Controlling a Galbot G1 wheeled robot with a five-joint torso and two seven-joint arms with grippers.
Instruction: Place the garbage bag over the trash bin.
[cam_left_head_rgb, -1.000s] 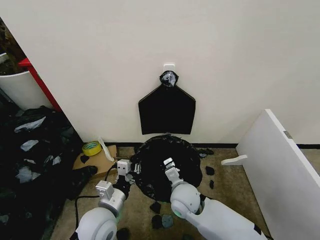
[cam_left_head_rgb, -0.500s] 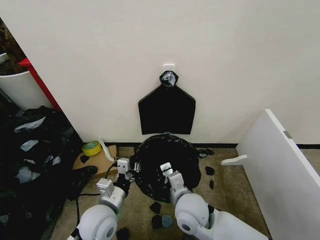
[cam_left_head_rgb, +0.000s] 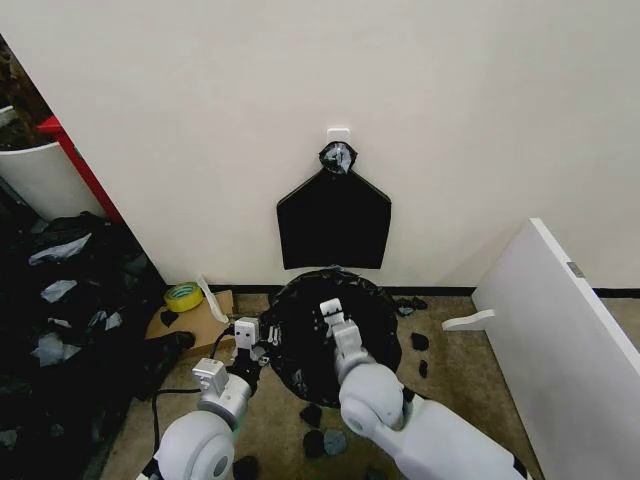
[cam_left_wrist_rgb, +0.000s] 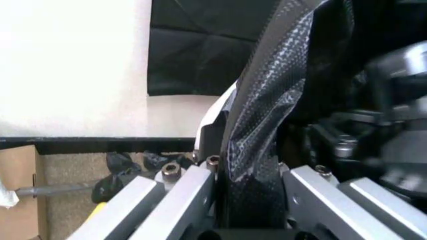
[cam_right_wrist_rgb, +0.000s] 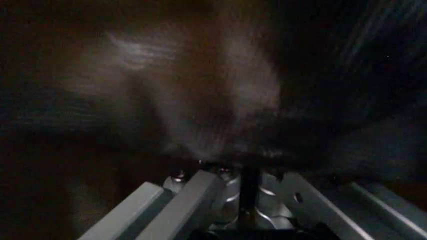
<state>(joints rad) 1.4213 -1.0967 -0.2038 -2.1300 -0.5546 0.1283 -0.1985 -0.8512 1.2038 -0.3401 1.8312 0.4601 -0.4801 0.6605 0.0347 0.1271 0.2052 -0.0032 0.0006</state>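
Brown floor lies under your arms. Your left gripper pinches the garbage bag at the near left rim; the left wrist view shows black film squeezed between its fingers. Your right gripper has risen; its grip, you cannot tell. The bag covers the trash bin by the wall.

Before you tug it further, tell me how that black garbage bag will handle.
Probably floppy: the garbage bag lies wrinkled over the bin. Probably slippery: its film shines between the left gripper fingers. Likely light and easy to tear, as the sheet pinched there looks thin.
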